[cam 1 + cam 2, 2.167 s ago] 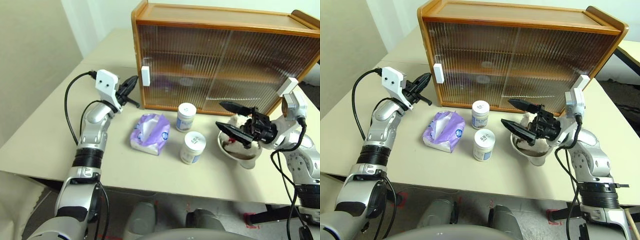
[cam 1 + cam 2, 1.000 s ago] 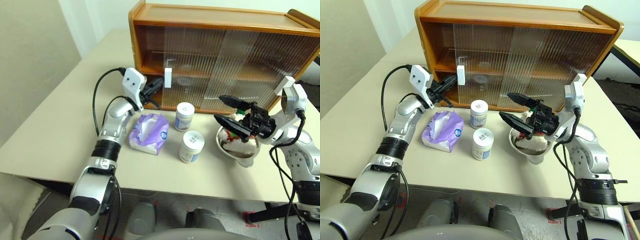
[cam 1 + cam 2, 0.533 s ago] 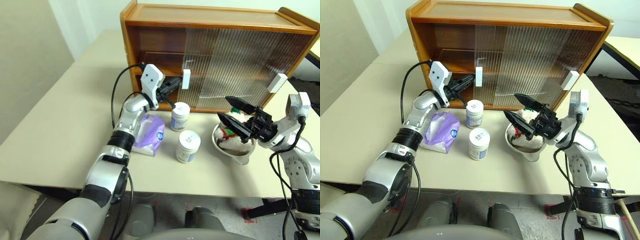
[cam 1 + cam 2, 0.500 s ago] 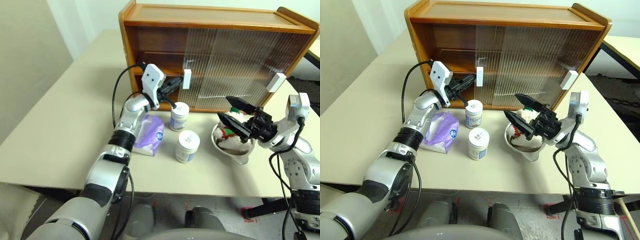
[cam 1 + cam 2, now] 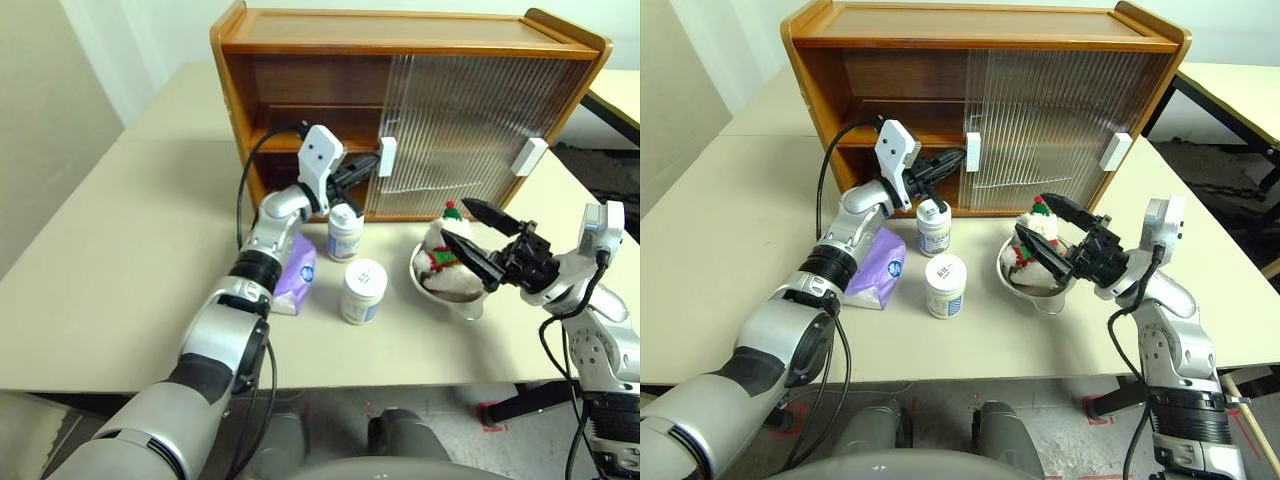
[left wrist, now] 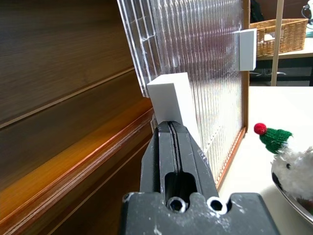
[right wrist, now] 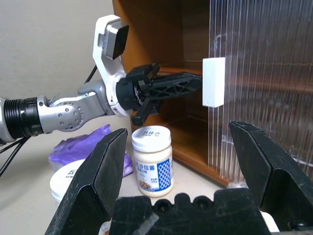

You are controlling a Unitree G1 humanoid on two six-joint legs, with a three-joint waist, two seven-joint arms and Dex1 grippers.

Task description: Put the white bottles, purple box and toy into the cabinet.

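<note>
The cabinet (image 5: 300, 45) stands at the back of the table, its left half uncovered. My left gripper (image 5: 368, 163) is shut, its tip against the white handle (image 5: 386, 157) of the left sliding door. One of the two white bottles (image 5: 344, 232) stands just below that gripper, the other (image 5: 363, 291) nearer me. The purple box (image 5: 296, 283) lies left of them, partly behind my left arm. The toy (image 5: 445, 245) sits in a metal bowl (image 5: 425, 285). My right gripper (image 5: 455, 221) is open beside the toy, holding nothing.
The right sliding door with its own white handle (image 5: 527, 156) covers the cabinet's right half, and both doors overlap there. The open left half shows two bare wooden shelves. A wicker basket (image 6: 288, 34) stands on another table beyond the cabinet.
My left gripper has pushed the left door's handle to the right, uncovering more of the cabinet's left half. The right gripper stays open by the bowl. The head camera has shifted.
</note>
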